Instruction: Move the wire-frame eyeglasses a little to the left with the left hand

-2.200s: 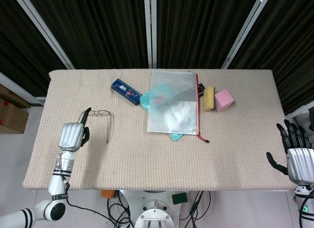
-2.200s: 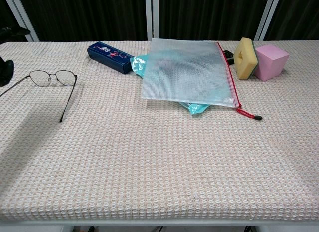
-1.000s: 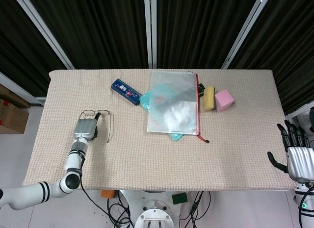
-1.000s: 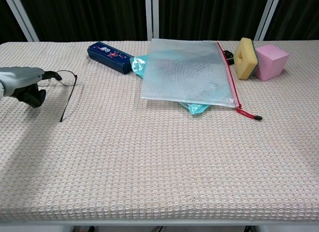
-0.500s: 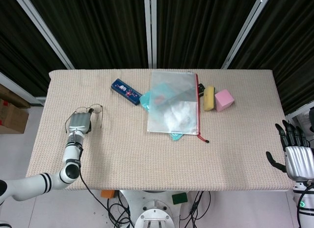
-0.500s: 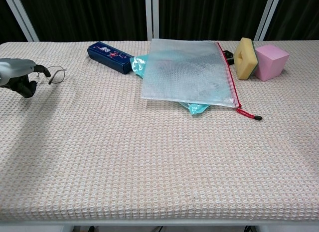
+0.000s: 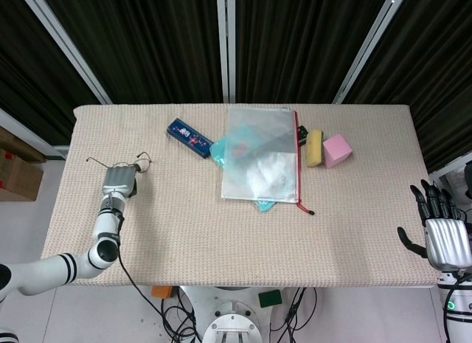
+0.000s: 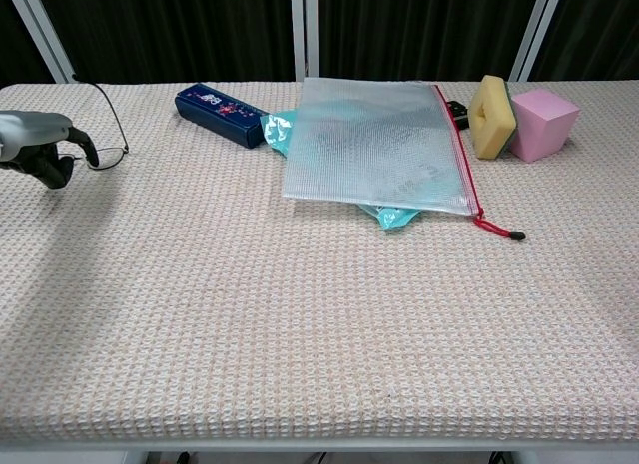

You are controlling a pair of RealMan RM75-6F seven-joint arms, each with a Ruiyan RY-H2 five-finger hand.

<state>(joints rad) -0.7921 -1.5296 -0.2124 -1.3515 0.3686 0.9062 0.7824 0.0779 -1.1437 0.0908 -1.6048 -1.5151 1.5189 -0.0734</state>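
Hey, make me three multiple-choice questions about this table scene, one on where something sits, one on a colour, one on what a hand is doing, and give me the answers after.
1. Where does the yellow sponge sit?
A. Just left of the pink block
B. On the zip pouch
C. At the table's front edge

2. What colour is the zip pouch's zipper?
A. Blue
B. Red
C. Green

3. What is the left hand doing?
A. Hanging off the table
B. Resting flat on the blue case
C. Holding the wire-frame eyeglasses

Answers:
1 A: the yellow sponge stands beside the pink block.
2 B: a red strip edges the zip pouch.
3 C: the left hand pinches the wire-frame eyeglasses.
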